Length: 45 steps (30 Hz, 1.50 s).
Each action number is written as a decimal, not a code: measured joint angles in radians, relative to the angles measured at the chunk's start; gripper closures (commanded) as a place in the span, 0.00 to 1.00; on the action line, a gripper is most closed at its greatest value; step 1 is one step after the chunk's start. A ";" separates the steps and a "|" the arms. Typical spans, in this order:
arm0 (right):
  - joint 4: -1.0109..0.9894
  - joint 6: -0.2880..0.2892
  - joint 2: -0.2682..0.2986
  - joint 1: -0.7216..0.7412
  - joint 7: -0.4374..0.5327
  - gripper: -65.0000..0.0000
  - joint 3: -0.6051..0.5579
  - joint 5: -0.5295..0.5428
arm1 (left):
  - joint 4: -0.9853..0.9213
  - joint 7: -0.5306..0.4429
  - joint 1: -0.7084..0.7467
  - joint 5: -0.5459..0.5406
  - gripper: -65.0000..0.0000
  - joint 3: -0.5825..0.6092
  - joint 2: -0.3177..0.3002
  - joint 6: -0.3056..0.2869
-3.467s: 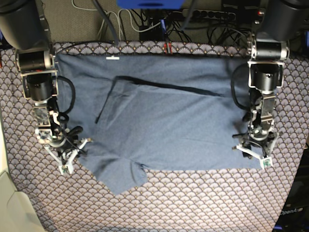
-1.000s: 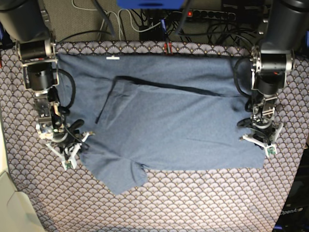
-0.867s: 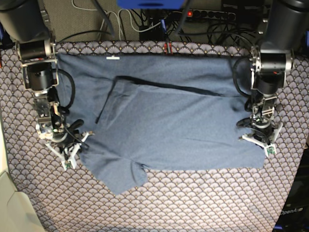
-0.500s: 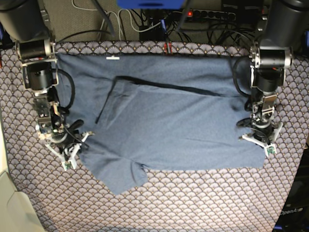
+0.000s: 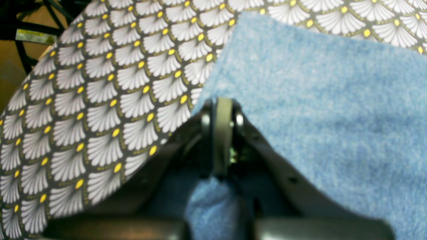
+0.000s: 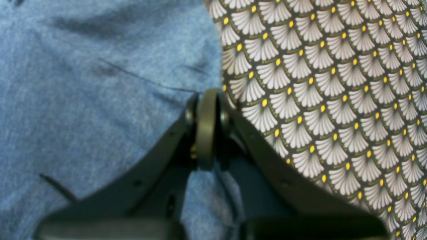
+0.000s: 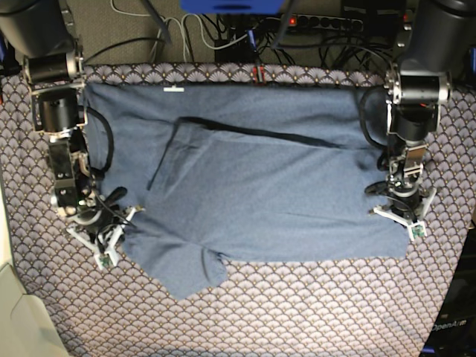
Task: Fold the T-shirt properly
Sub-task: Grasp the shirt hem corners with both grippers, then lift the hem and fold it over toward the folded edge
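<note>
Both arms are down at the near edge of the T-shirt, one at each side, and that symmetry is the whole point: a wide garment folds straight only if both ends of an edge come up together. The shirt lies spread across the scallop-patterned tablecloth on the worktop, already doubled once, with a dark fold line running across its upper half and the small white neck label at the far edge. One sleeve pokes out at the bottom.

The left gripper sits right on the cloth's side edge. In its wrist view the left gripper's jaws are pressed together, and blue fabric bunches up between them, so it is clenched on the shirt's border where fabric meets tablecloth. The right gripper mirrors it on the opposite side; its own camera shows the jaws closed too, with a tuck of shirt caught beneath the tips.

Pinching at the very margin makes sense: it takes hold of the layers without dragging the tablecloth along. My read is that the left jaws will open and close on the edge again before the lift for the next fold, though the loose sleeve may flop out of line.
</note>
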 measured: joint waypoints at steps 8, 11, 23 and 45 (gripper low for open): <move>0.000 0.000 0.000 -0.005 0.000 1.00 0.000 0.000 | 0.000 0.000 0.000 -0.004 0.56 -0.002 -0.013 0.007; 0.000 0.000 0.000 -0.005 0.000 1.00 -0.002 0.000 | 0.001 -0.007 0.000 -0.005 0.35 -0.002 -0.014 0.011; 0.000 0.000 0.001 -0.006 -0.034 1.00 -0.002 0.000 | 0.000 -0.014 0.000 -0.006 0.32 -0.002 -0.007 0.007; 0.000 0.000 0.003 -0.005 -0.033 1.00 -0.002 0.000 | 0.001 -0.037 0.026 -0.179 0.92 0.005 -0.008 -0.132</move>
